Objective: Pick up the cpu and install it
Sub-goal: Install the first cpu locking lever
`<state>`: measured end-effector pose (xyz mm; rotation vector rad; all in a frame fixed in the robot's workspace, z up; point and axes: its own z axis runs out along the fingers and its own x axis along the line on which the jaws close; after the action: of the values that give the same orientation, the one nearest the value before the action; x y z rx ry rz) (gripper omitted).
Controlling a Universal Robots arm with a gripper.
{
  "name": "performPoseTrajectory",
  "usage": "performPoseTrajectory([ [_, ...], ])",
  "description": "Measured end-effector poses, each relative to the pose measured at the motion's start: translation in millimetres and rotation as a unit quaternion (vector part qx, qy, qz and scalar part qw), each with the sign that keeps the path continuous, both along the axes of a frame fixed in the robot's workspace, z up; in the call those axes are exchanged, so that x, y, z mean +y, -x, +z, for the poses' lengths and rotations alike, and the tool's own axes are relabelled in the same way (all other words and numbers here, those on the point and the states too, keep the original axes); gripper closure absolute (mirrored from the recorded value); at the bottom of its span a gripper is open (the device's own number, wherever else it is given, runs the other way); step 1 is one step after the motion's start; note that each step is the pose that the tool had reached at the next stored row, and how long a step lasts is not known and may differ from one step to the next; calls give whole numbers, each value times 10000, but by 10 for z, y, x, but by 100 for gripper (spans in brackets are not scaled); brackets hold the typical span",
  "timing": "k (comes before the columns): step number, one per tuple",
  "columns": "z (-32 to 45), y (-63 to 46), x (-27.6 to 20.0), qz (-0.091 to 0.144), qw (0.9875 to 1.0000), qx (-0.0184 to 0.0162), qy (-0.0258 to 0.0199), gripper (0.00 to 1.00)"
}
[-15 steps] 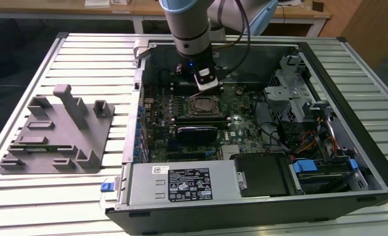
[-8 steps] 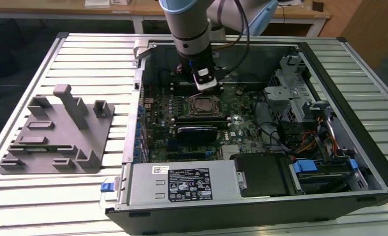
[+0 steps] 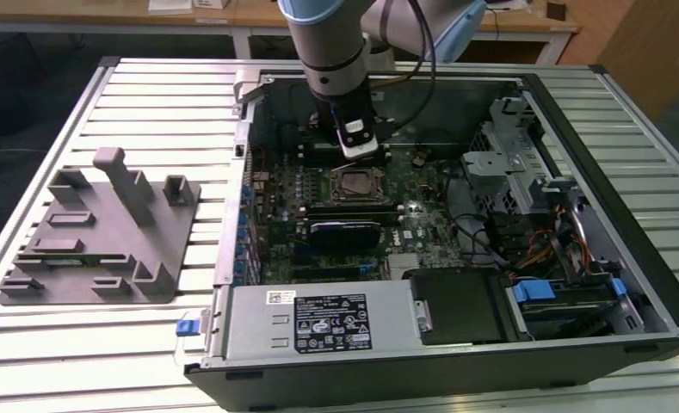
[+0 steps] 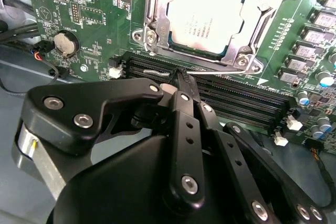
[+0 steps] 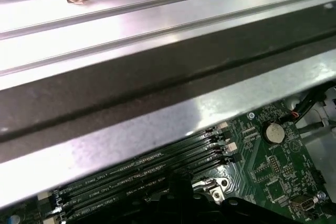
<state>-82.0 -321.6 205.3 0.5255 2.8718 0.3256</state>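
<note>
So the small flat square cpu with the pale silver-white metal top (image 4: 206,15) is already sitting in the square black-and-metal motherboard socket (image 4: 251,38). In the second wrist view the socket's metal frame runs around its edges. The socket is roughly mid-board on the green motherboard (image 3: 431,219), inside the open black computer case (image 3: 614,219), which lies flat on the ribbed silver metal worktop (image 3: 144,95).

The robot's black hand (image 4: 182,77) hangs just beside the socket, over the side where the row of long black memory slots (image 4: 231,100) runs. Its fingers are pulled together to a single tip with nothing pinched between them. A thin bent metal wire (image 4: 160,72) lies along that socket edge right by the tip; can't tell if they're actually touching. In the exterior view the hand (image 3: 354,155) comes straight down from the grey-and-blue arm (image 3: 328,43), right at the far edge of the socket (image 3: 356,185).

Other stuff around:
- The round silver coin battery (image 4: 65,43) sits on the board, well off to one side of the socket. It's in the first wrist view too (image 5: 272,132), next to the memory slots (image 5: 147,177).
- A grey plastic fixture block with upright posts (image 3: 98,232) sits on the worktop at the exterior view's left, well apart from the case.
- A silver power supply box with a black label (image 3: 316,323) fills the near corner of the case.
</note>
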Motion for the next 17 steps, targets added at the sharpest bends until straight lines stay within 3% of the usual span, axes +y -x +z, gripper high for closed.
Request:
performPoseTrajectory([
  [10,-49,-24,0,100,9999,0,51,89],
  [17,-50,-25,1,119,9999,-1,52,89],
])
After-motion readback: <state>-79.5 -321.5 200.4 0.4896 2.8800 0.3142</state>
